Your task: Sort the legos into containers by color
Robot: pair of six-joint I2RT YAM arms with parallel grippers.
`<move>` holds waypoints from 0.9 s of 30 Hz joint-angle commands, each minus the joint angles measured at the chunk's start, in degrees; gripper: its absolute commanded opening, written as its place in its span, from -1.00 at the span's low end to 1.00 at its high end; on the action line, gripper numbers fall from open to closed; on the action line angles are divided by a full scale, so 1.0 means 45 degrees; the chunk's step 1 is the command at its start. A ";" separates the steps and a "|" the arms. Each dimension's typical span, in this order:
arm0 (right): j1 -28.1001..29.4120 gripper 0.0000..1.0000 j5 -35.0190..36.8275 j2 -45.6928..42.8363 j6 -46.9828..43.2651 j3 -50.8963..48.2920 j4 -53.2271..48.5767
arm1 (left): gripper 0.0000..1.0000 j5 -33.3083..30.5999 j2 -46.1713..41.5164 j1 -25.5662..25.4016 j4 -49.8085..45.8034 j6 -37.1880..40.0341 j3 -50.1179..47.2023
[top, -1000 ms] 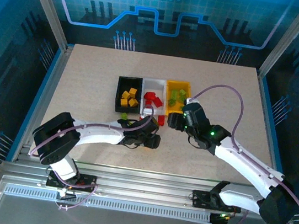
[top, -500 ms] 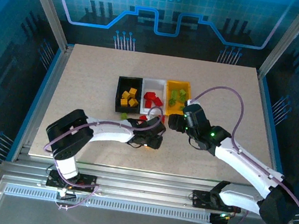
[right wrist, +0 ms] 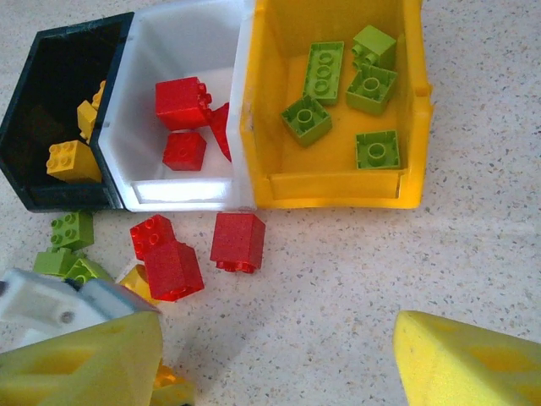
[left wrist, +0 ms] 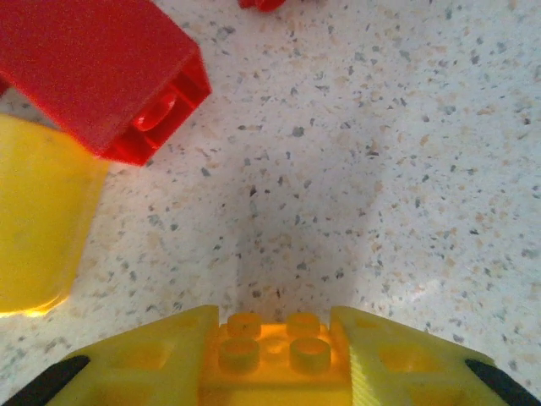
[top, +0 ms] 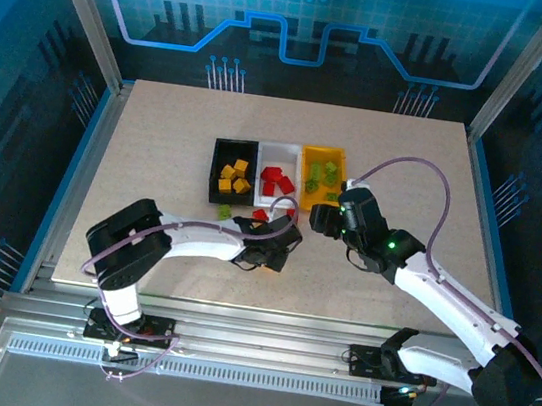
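My left gripper point(left wrist: 275, 328) is shut on a yellow-orange lego point(left wrist: 275, 364), studs facing the camera, just above the table. Ahead of it lie a red lego point(left wrist: 101, 76) and a yellow one point(left wrist: 38, 211). In the top view the left gripper point(top: 275, 249) sits near the loose pile in front of the bins. My right gripper point(right wrist: 279, 355) stands open and holds nothing, near side of the yellow bin point(right wrist: 338, 190). That bin holds several green legos point(right wrist: 306, 118). The white bin point(right wrist: 186, 193) holds red ones point(right wrist: 182, 101), and the black bin point(right wrist: 34, 199) holds yellow ones point(right wrist: 72, 161).
Loose on the table before the bins are red legos point(right wrist: 237, 240) point(right wrist: 173, 271) and green ones point(right wrist: 72, 228). From above, the joined bins point(top: 281, 148) sit mid-table, and the right gripper point(top: 327, 221) hovers just right of the pile.
The left arm's elbow has swung to the right while its gripper stayed by the loose pile. The right gripper has drifted slightly right and away.
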 commanded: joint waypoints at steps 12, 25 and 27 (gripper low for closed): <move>-0.0255 0.47 -0.0009 0.0024 0.0482 -0.0440 0.0290 | -0.32 -0.1335 -0.2838 0.4374 -0.1274 0.1182 0.1783; -0.0257 0.47 -0.0166 -0.0569 0.0719 -0.0521 -0.0225 | -0.31 -0.1754 0.2152 0.6363 -0.2166 0.1960 0.6694; -0.0257 0.47 -0.0184 -0.0725 0.0733 -0.0547 -0.0295 | -0.29 -0.1756 0.2481 0.6504 -0.2302 0.1943 0.6935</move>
